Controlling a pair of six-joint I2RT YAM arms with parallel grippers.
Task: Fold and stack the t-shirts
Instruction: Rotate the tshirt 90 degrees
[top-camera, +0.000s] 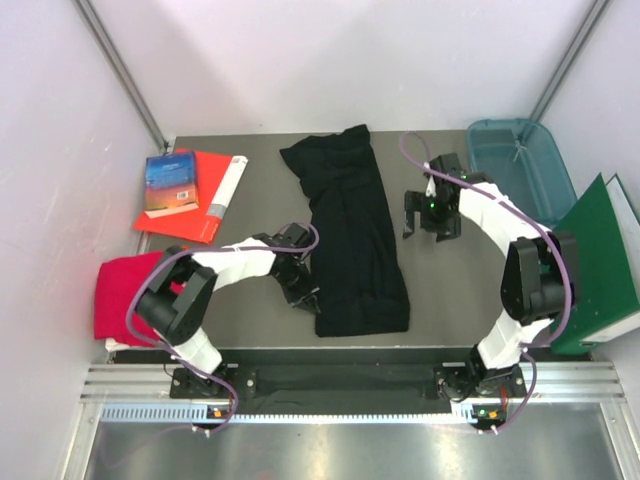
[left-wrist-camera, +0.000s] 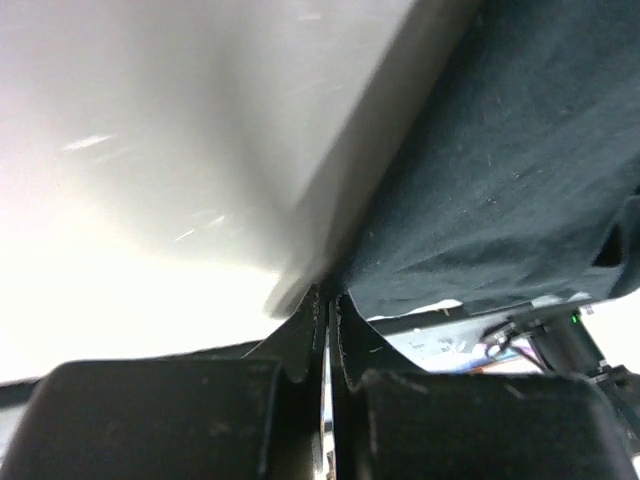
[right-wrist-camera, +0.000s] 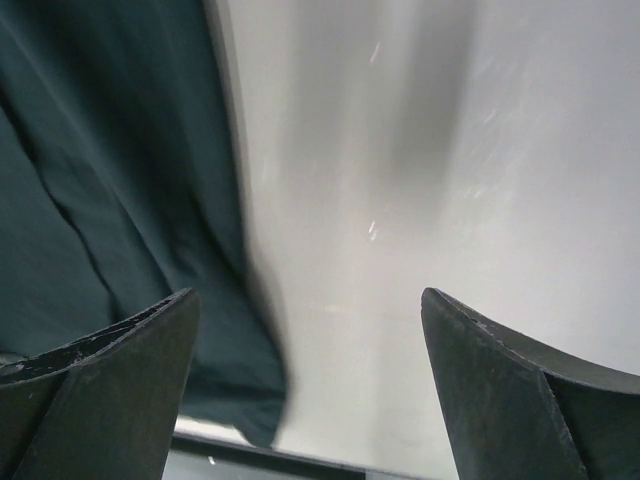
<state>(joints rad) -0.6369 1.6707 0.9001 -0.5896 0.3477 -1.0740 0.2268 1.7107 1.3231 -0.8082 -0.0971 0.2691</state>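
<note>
left jaws pinching black t-shirt (top-camera: 352, 235) at its left edge, right jaws wide above table (top-camera: 455, 290) alongside

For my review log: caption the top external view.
Left gripper pinches the black t-shirt at its near-left edge; right gripper hovers open beside it; folded pink t-shirt far left.

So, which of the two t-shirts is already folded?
The crimson-pink t-shirt on the far left: it is a compact folded rectangle. The black t-shirt lies spread out long in the middle.
</note>
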